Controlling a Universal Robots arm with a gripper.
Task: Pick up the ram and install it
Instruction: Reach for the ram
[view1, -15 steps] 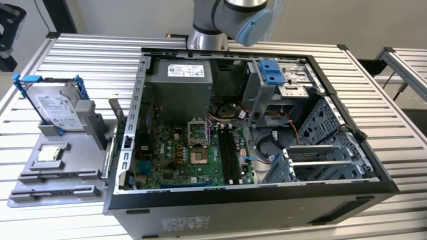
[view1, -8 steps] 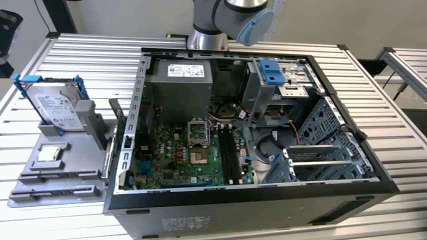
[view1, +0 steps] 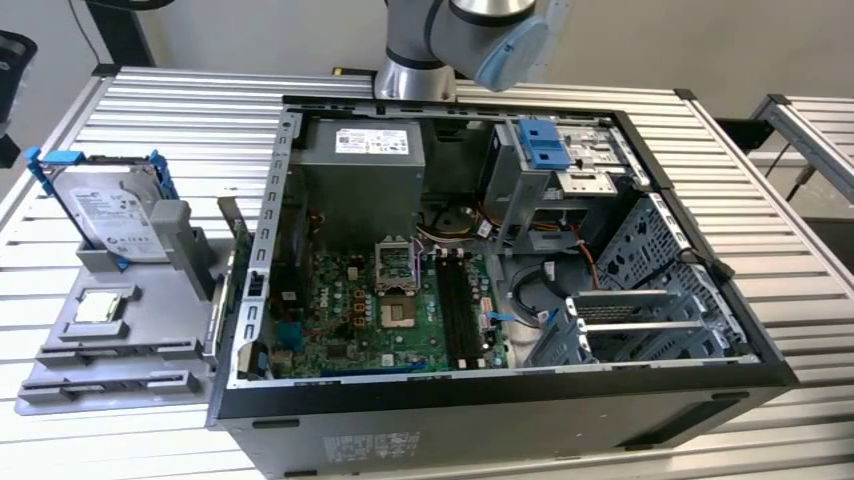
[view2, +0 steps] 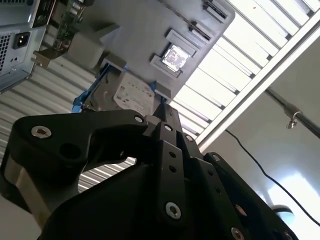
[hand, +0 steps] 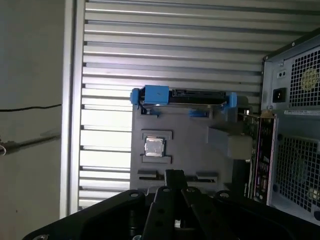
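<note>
The ram (hand: 258, 155) is a thin dark circuit-board stick sitting in the long low holders at the front of the grey fixture (hand: 190, 150). In the exterior view it shows as a narrow dark strip (view1: 243, 265) between the grey end blocks of the holders. My gripper (hand: 174, 173) hangs well above the fixture, apart from the ram, its black fingers drawn together with nothing between them. In the second wrist view the gripper (view2: 162, 107) points toward the hard drive. The long black memory slots (view1: 461, 300) lie on the green motherboard inside the open case.
The fixture also holds a silver hard drive in a blue frame (view1: 114, 205) and a small square processor chip (view1: 102, 308). The case (view1: 694, 300) lies open on a slatted metal table (view1: 174, 110), with a power supply (view1: 360, 150) and drive cage (view1: 554, 160) inside. The arm's base (view1: 420, 70) stands behind the case.
</note>
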